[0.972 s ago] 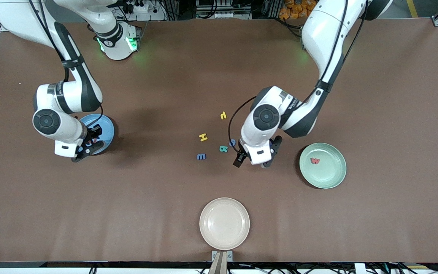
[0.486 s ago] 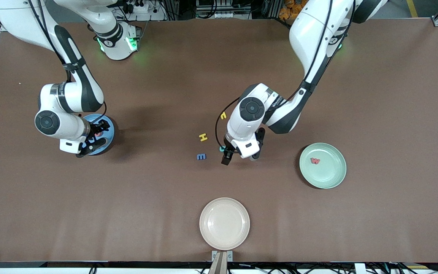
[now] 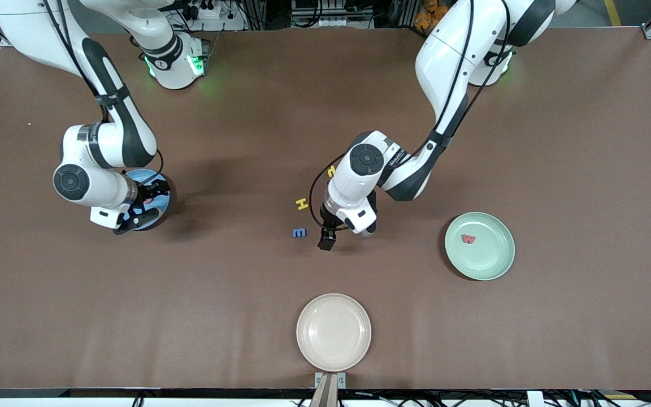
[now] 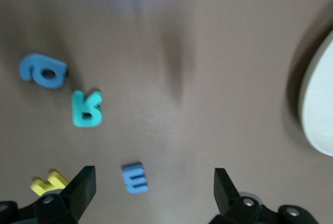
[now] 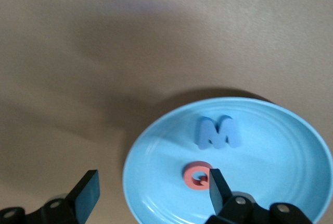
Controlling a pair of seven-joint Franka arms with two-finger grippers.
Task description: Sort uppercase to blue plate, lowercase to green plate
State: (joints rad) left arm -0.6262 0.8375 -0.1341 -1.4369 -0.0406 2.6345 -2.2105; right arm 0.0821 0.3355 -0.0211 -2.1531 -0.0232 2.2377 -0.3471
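Note:
The blue plate holds two uppercase letters, a blue M and a red Q. My right gripper hangs open just over that plate, one finger beside the Q. On the green plate lies a lowercase red w. My left gripper is open above the loose letters mid-table. Those are a small blue barred letter, a yellow H, a teal letter, a rounded blue letter and a yellow hooked letter, half hidden by the arm.
A cream plate sits nearest the front camera at the table's middle. Bare brown tabletop lies between the loose letters and each coloured plate.
My right gripper has opened and the red Q now lies on the blue plate. The left arm has swung from near the green plate to over the loose letters.

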